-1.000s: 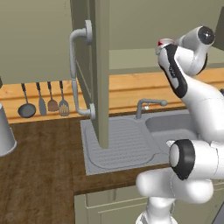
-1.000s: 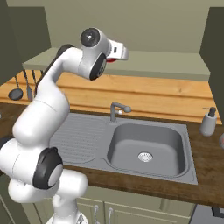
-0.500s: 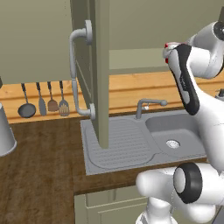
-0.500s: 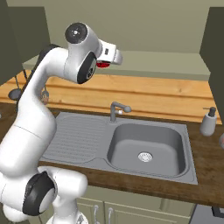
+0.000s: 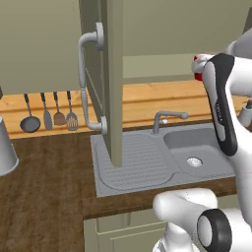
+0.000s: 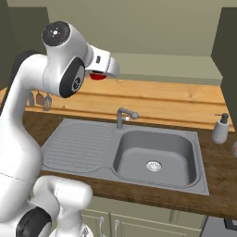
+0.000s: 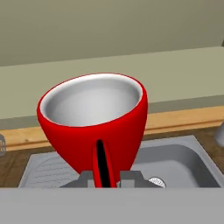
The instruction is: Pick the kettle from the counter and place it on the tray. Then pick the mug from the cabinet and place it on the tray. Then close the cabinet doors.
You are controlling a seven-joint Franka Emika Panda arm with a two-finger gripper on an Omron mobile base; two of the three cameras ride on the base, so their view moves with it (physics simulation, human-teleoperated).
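The gripper point(image 7: 105, 177) holds the red mug point(image 7: 94, 120) up in the air.

The jaws are squeezed tight on the mug's thin handle, one on each side. The round cup sits just past the tips, with its pale inside showing. The mug hangs high over the counter point(image 6: 139, 104), above the left part of the grey sink point(image 6: 152, 157), near the tap point(image 6: 124, 115). One cabinet door point(image 5: 110, 74) stands open on the left.
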